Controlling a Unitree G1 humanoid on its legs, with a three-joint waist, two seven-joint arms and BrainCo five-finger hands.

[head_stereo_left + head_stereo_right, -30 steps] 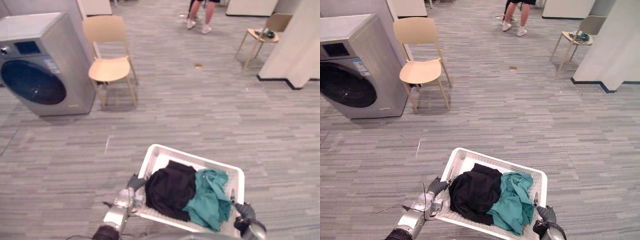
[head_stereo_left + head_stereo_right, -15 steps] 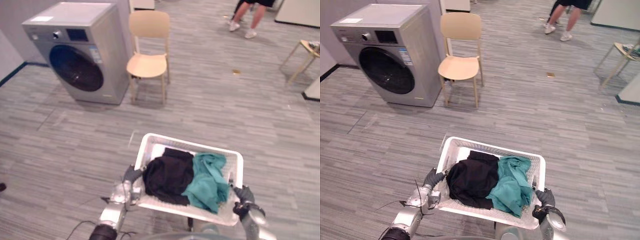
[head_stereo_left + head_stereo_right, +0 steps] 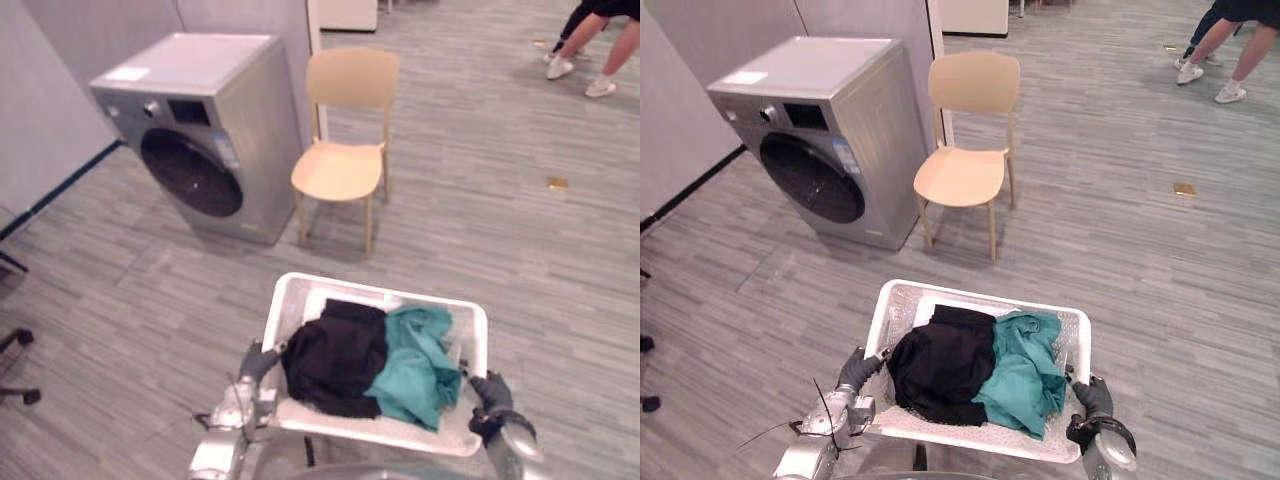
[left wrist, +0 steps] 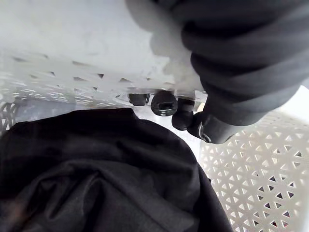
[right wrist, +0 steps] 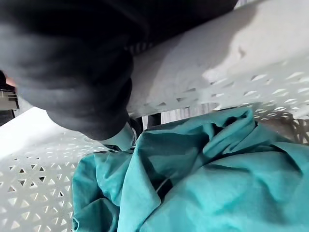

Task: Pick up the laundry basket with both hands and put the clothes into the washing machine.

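I carry a white perforated laundry basket (image 3: 292, 300) off the floor in front of me. Inside lie a black garment (image 3: 335, 358) on the left and a teal garment (image 3: 420, 362) on the right. My left hand (image 3: 248, 372) grips the basket's left rim, its fingers (image 4: 163, 102) hooked over the edge above the black cloth. On the right rim my right hand (image 3: 490, 398) is curled too, with teal cloth (image 5: 203, 179) just past it. The silver front-loading washing machine (image 3: 205, 130) stands ahead to the left, its dark round door (image 3: 191, 172) closed.
A light wooden chair (image 3: 345, 150) stands right beside the machine. A person's legs (image 3: 590, 50) show at the far right. A small scrap (image 3: 557, 183) lies on the grey plank floor. A dark chair base (image 3: 15, 340) sits at the left edge by a wall.
The view has swung left and moved forward: the washing machine and chair appear larger and nearer. The basket stays held in both hands with the clothes unmoved.
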